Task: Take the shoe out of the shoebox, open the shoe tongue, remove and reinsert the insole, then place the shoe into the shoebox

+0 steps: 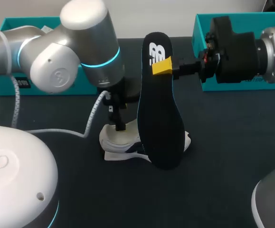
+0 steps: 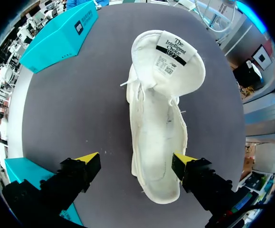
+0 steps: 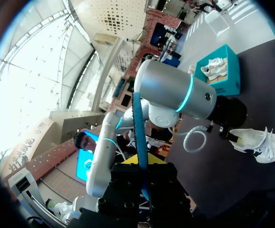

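Pinching the insole (image 1: 158,109) at its 12 o'clock end, your right gripper (image 1: 162,66) is hanging it toe-down toward the shoe (image 2: 158,123), which your wide-open left gripper (image 2: 135,161) is partly over.

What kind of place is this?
Most likely a robot test bench for shoe handling, not a shop. The left arm and right arm stand over a dark table; the right arm's jaws hold a black insole upright near a white shoe, with teal shoeboxes at the far edge.
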Controlling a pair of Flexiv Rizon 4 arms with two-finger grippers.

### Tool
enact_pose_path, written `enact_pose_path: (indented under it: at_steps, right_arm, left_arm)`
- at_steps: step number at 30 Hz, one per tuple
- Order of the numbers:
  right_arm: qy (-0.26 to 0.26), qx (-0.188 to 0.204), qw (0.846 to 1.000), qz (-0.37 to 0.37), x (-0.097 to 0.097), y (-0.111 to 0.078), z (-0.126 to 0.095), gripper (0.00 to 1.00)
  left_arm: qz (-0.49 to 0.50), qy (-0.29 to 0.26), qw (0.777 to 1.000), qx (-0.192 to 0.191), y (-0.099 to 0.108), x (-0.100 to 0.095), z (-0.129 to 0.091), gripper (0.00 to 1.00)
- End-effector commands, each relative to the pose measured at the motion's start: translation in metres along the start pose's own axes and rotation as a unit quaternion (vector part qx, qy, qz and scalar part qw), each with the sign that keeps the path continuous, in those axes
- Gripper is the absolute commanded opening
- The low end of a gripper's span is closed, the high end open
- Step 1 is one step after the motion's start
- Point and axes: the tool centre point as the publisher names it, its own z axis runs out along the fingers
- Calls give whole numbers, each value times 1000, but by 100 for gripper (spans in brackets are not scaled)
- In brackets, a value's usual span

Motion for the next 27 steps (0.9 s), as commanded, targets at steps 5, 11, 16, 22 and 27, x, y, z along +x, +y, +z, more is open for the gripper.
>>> enact_pose_path:
  at_steps: [5,11,16,22,27]
  right_arm:
    - [-1,1,1000,1,0,1,4,0]
    - [-1,1,1000,1,0,1,4,0]
    - [-1,1,1000,1,0,1,4,0]
    - [-1,1,1000,1,0,1,4,0]
    - [-1,1,1000,1,0,1,4,0]
  left_arm:
    - [-9,5,1000,6,-24,-11,32,98]
    - [-14,9,1000,2,-34,-14,48,76]
    - [-20,15,1000,4,-40,-13,57,61]
    - [-22,25,999,-1,-42,-8,68,46]
    - [-20,29,999,-5,-39,-2,70,32]
